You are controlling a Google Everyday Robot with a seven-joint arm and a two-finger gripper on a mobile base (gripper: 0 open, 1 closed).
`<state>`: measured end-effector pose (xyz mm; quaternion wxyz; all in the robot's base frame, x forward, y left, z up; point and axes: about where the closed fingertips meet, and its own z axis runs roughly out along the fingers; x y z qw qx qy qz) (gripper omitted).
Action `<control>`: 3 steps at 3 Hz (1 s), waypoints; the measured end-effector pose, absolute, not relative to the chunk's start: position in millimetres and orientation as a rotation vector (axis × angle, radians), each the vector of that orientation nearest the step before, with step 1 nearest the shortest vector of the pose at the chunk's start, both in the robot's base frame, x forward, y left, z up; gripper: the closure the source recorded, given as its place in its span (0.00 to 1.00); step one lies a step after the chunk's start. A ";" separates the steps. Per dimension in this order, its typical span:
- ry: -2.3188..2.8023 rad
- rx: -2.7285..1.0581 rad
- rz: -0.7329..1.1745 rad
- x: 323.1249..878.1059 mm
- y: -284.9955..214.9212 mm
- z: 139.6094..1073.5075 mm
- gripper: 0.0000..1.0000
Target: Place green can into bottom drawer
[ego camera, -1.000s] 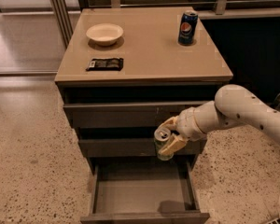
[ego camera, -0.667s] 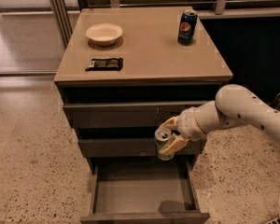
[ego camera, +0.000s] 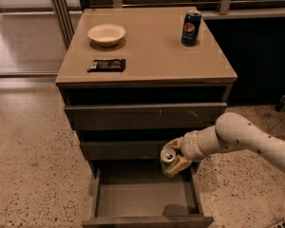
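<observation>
The green can (ego camera: 168, 161), slim with a silver top, is upright in my gripper (ego camera: 175, 156), which is shut on it. The gripper reaches in from the right on a white arm and holds the can above the back right part of the open bottom drawer (ego camera: 145, 198). The drawer is pulled out, its flat grey floor showing with nothing lying on it. The can hangs in front of the middle drawer's front, clear of the bottom drawer's floor.
On the cabinet top (ego camera: 147, 56) stand a blue Pepsi can (ego camera: 191, 28), a white bowl (ego camera: 106, 34) and a dark snack packet (ego camera: 107, 65). Two shallower drawers (ego camera: 142, 115) above are shut. Speckled floor lies on both sides; a dark wall stands at right.
</observation>
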<state>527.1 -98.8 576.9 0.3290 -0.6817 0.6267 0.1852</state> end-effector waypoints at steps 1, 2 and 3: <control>1.614 -1.744 0.461 534.3 -110.3 510.3 1.00; 1.648 -1.671 0.491 543.5 -123.9 443.0 1.00; 1.718 -1.610 0.560 542.4 -136.9 381.7 1.00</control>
